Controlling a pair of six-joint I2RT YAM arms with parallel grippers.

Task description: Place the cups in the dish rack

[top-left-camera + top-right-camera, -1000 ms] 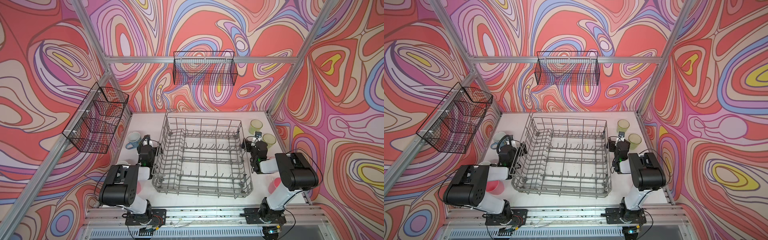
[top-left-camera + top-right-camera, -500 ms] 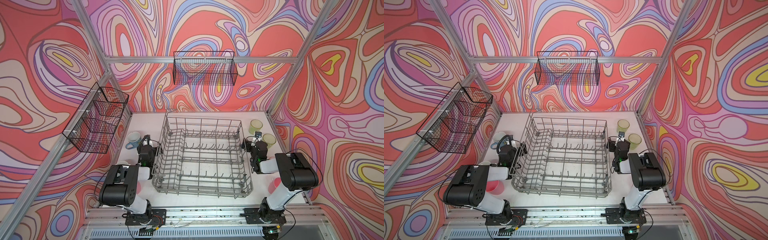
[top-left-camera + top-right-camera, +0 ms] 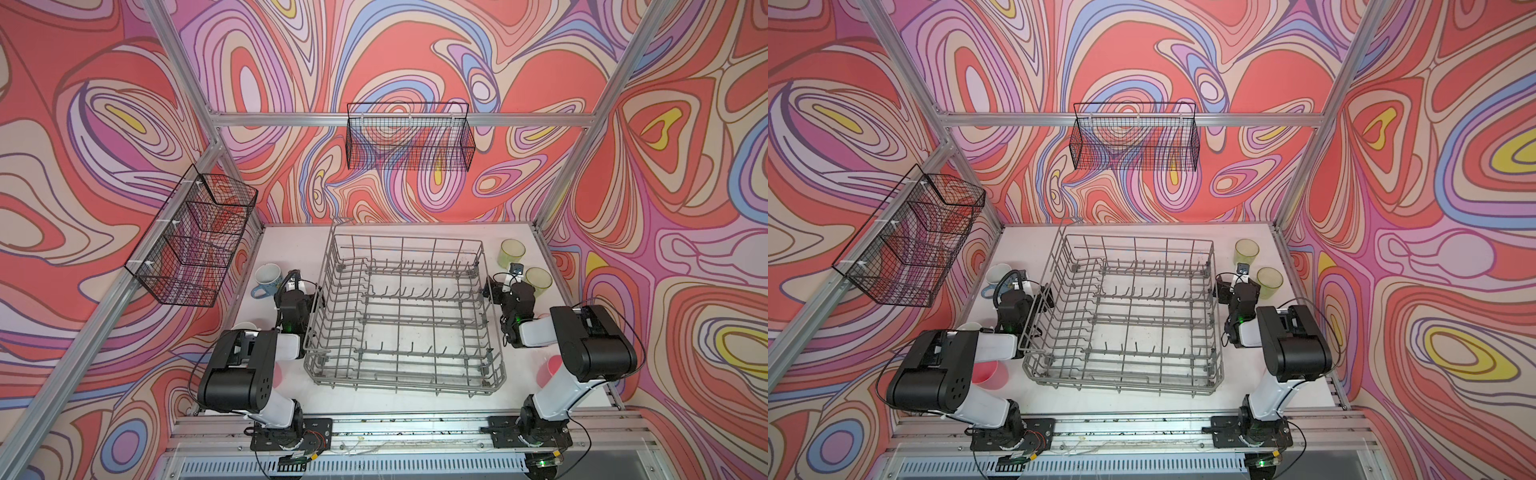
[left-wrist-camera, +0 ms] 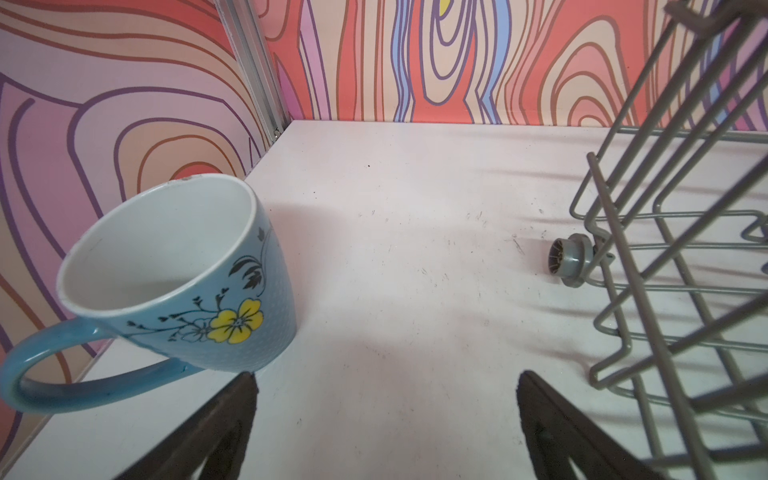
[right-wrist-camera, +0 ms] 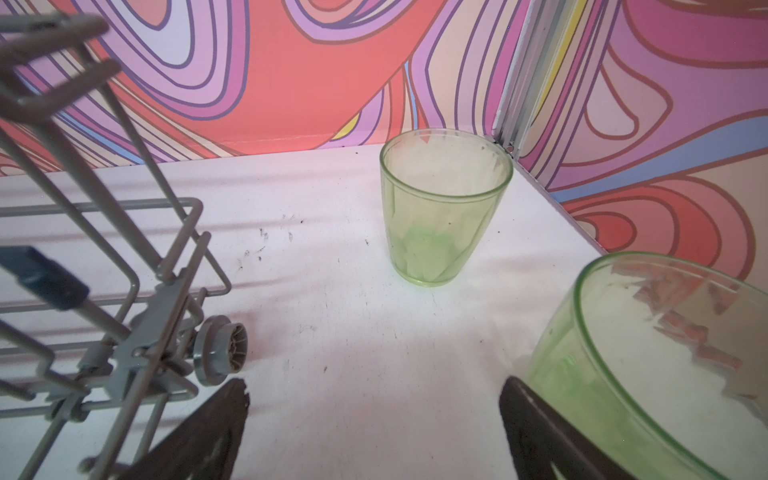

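Nothing we can see has shifted in the last second. Taking the dish rack as the centre of the dial in both top views, we find the left pink cup nearest, at 8 o'clock, half under the left arm, and the right pink cup at 4 o'clock, partly behind the right arm. Our grey wire rack lies in the middle of the white table, and every cup we see stands on the table outside it. At 9 o'clock the left gripper hovers low just beside the rack's wall, fingers wide apart around nothing. The blue flowered mug stands upright at 10 o'clock by one fingertip, touching or not we cannot tell. At 3 o'clock the right gripper hangs with fingers likewise spread and empty, one close beside the nearer yellow-green tumbler. Farthest, at 2 o'clock, the farther yellow-green tumbler stands upright near the back corner.
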